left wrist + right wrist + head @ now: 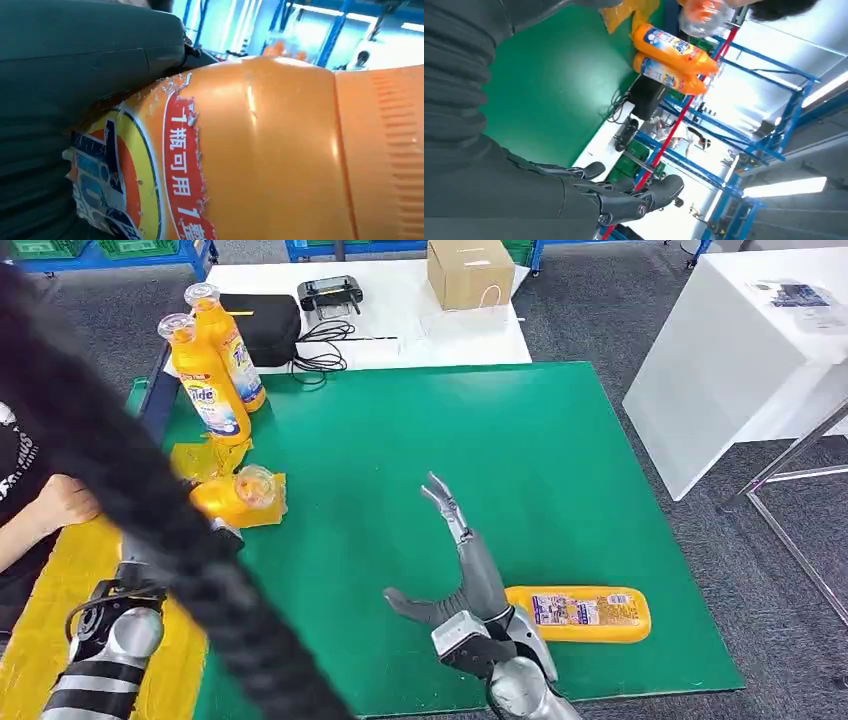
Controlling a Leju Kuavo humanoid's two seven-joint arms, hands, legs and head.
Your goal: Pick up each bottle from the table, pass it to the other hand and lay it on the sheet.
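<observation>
Bottle (232, 498) in my left hand (222, 532), that's the story at the left-centre of the head view: an orange detergent bottle, clear cap tipped up toward the camera, my fingers wrapped round its lower body, mostly hidden behind a thick black cable (150, 500) slashing across the frame. The left wrist view confirms it, glossy orange plastic and a peeling label pressed right against my palm. Above that, in the upper left, two more orange detergent bottles (212, 365) stand upright, side by side, at the green sheet's (400, 440) far corner. A person's hand (65, 502) rests at the left edge. Moving right: my right hand (455, 570), bottom centre, is spread wide, fingers apart, holding nothing. Just to its right an orange bottle (578, 614) lies flat on the sheet, label up.

My read on handling: rigid plastic, smooth and likely slippery, probably with some weight if full, so the pass wants a firm wrap around the flat-sided waist, not the narrow neck.
</observation>
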